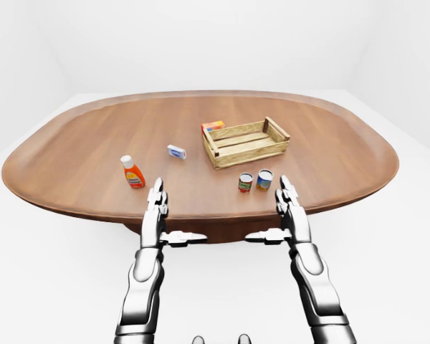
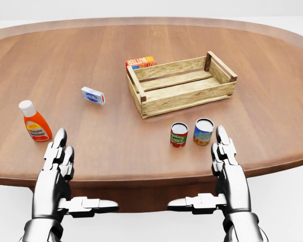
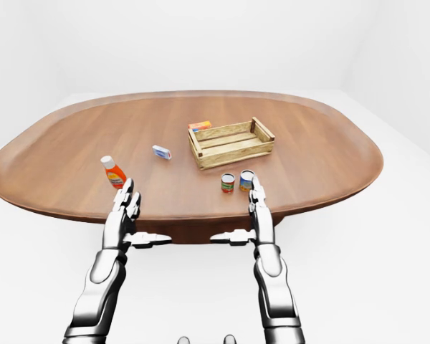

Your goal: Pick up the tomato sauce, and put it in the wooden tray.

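The tomato sauce, a small red-labelled can [image 2: 179, 134], stands upright on the wooden table [image 2: 91, 55] near its lower edge in the head view. Just above it lies the wooden tray [image 2: 187, 101], a slatted crate with nothing in it. My right hand [image 2: 204, 171] hovers open at the table's edge, its fingertips just right of and below the can and not touching it. On the left, my left hand [image 2: 78, 174] is open too, with its fingers flat and its thumb pointing inward.
A blue-labelled can [image 2: 203, 131] stands right beside the red can. An orange bottle with a white cap [image 2: 34, 122] stands above my left hand. A small blue-and-white box [image 2: 93, 96] lies left of the tray. An orange carton [image 2: 140, 62] sits against the tray's upper left corner.
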Motion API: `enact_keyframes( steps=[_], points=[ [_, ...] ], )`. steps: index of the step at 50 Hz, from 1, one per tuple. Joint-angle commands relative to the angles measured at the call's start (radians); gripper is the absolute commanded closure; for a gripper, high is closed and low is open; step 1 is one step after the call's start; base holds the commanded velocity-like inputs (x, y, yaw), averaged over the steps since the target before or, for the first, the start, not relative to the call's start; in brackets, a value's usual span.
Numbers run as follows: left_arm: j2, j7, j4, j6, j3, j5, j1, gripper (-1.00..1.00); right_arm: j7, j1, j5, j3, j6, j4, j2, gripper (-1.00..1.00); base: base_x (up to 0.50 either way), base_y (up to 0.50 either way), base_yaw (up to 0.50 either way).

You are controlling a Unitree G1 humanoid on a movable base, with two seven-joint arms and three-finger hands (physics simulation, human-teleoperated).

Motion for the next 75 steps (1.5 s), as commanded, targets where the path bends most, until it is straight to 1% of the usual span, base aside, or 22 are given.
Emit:
enact_keyframes(
  steps=[1,2,4,5,6,7,8,9,10,11,16,19,21,28,41,43,51,54,75],
  points=[
    [0.009,-0.032,-0.026,0.027,0.039,-0.077,0.007,-1.0,0.029,0.005,0.014,-0.021,0.003,-0.011,-0.009,-1.0,0.0,0.0,0.0],
    [0.009,-0.031,-0.025,0.038,0.042,-0.086,0.007,-1.0,0.029,0.007,0.014,-0.02,0.002,-0.013,-0.009,-1.0,0.0,0.0,0.0],
    [0.012,-0.023,0.0,0.049,0.048,-0.094,-0.007,-1.0,0.031,0.005,0.012,-0.017,-0.002,-0.01,-0.009,-1.0,0.0,0.0,0.0],
    [0.014,-0.017,0.023,0.048,0.051,-0.092,-0.018,-1.0,0.031,0.001,0.012,-0.018,-0.001,-0.004,-0.009,-1.0,0.0,0.0,0.0],
    [0.015,-0.02,0.035,0.042,0.052,-0.096,-0.023,-1.0,0.028,-0.003,0.009,-0.018,0.001,0.002,-0.01,-1.0,0.0,0.0,0.0],
    [0.016,-0.021,0.04,0.045,0.052,-0.099,-0.027,-1.0,0.026,-0.006,0.0,-0.015,0.002,0.007,-0.011,-1.0,0.0,0.0,0.0],
    [0.016,-0.024,0.032,0.061,0.05,-0.106,-0.022,-1.0,0.034,-0.001,-0.004,-0.009,-0.003,0.0,-0.012,-1.0,0.22,0.0,0.0],
    [0.016,-0.041,0.019,0.081,0.048,-0.124,-0.018,-1.0,0.032,-0.003,-0.03,-0.002,0.01,0.005,-0.017,-1.0,0.5,0.0,0.0],
    [0.015,-0.05,0.01,0.083,0.046,-0.137,-0.013,-1.0,0.042,-0.003,-0.03,0.001,0.004,0.011,-0.015,-1.0,0.5,0.0,0.0],
    [0.014,-0.05,0.007,0.083,0.045,-0.141,-0.012,-1.0,0.044,0.001,-0.033,0.002,-0.002,0.005,-0.013,-1.0,0.5,0.0,0.0],
    [0.012,-0.06,-0.012,0.083,0.042,-0.155,-0.004,-1.0,0.051,0.002,-0.029,-0.004,-0.003,0.006,-0.011,-1.0,0.5,0.0,0.0],
    [0.008,-0.061,-0.034,0.083,0.053,-0.198,-0.008,-1.0,0.052,-0.001,-0.026,-0.006,-0.002,0.009,-0.01,-1.0,0.5,0.0,0.0],
    [0.008,-0.064,-0.043,0.083,0.05,-0.208,-0.005,-1.0,0.052,-0.002,-0.024,-0.006,-0.002,0.011,-0.01,-1.0,0.5,0.0,0.0],
    [0.011,-0.062,-0.026,0.083,0.047,-0.198,-0.008,-1.0,0.054,0.0,-0.028,-0.003,-0.008,0.014,-0.01,-1.0,0.5,0.0,0.0],
    [0.009,-0.077,-0.041,0.083,0.038,-0.196,0.002,-1.0,0.056,-0.002,-0.037,0.001,-0.001,0.016,-0.011,-1.0,0.5,0.0,0.0],
    [0.011,-0.062,-0.005,0.083,0.041,-0.175,-0.012,-1.0,0.057,-0.001,-0.038,0.001,-0.001,0.016,-0.01,-1.0,0.5,0.0,0.0],
    [0.01,-0.061,-0.017,0.083,0.039,-0.176,-0.007,-1.0,0.058,-0.001,-0.042,0.001,-0.002,0.018,-0.011,-1.0,0.5,0.0,0.0],
    [0.011,-0.047,0.007,0.083,0.045,-0.161,-0.019,-1.0,0.058,-0.002,-0.04,-0.001,0.0,0.019,-0.01,-1.0,0.5,0.0,0.0],
    [0.01,-0.055,0.001,0.083,0.036,-0.158,-0.015,-1.0,0.059,-0.003,-0.047,0.002,-0.003,0.025,-0.011,-1.0,0.5,0.0,0.0]
  ],
)
